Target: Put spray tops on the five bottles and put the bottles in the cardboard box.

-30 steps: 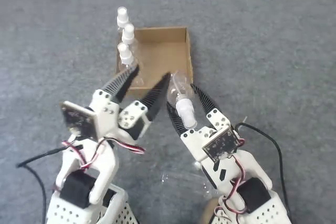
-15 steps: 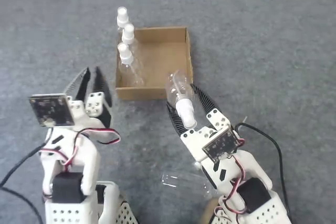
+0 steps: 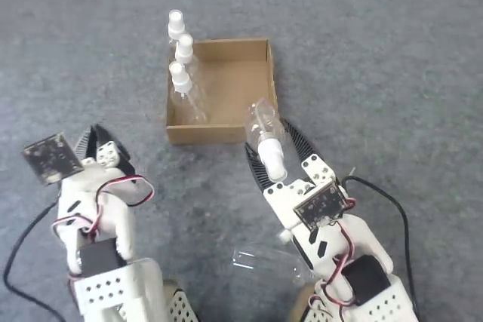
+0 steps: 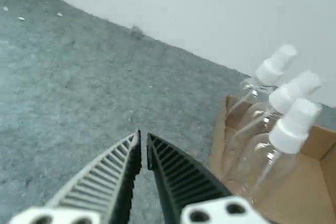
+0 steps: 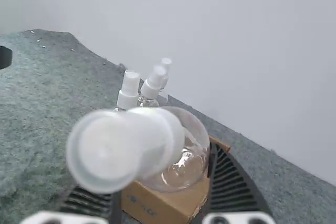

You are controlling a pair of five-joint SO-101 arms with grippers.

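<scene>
My right gripper (image 3: pixel 269 139) is shut on a clear bottle (image 3: pixel 262 122) with a white spray top (image 3: pixel 272 161), held tilted just in front of the cardboard box (image 3: pixel 226 134). In the right wrist view the spray top (image 5: pixel 121 148) faces the camera and the held bottle (image 5: pixel 181 158) sits between the jaws of the right gripper (image 5: pixel 157 174). Three capped bottles (image 3: pixel 181 81) stand along the box's left wall, and the left wrist view shows those bottles (image 4: pixel 278 124) too. My left gripper (image 3: pixel 101 139) is drawn back at the near left, shut and holding nothing (image 4: pixel 143 137).
A clear bottle (image 3: pixel 260 259) lies on the grey carpet beside the right arm's base. A black cable (image 3: pixel 381 190) loops to the right of that arm. The right half of the box floor (image 3: pixel 241 81) is bare. A white wall runs behind the table.
My left arm has swung away from the box to the near left, and its gripper went from open to shut. The right gripper with its bottle has hardly moved.
</scene>
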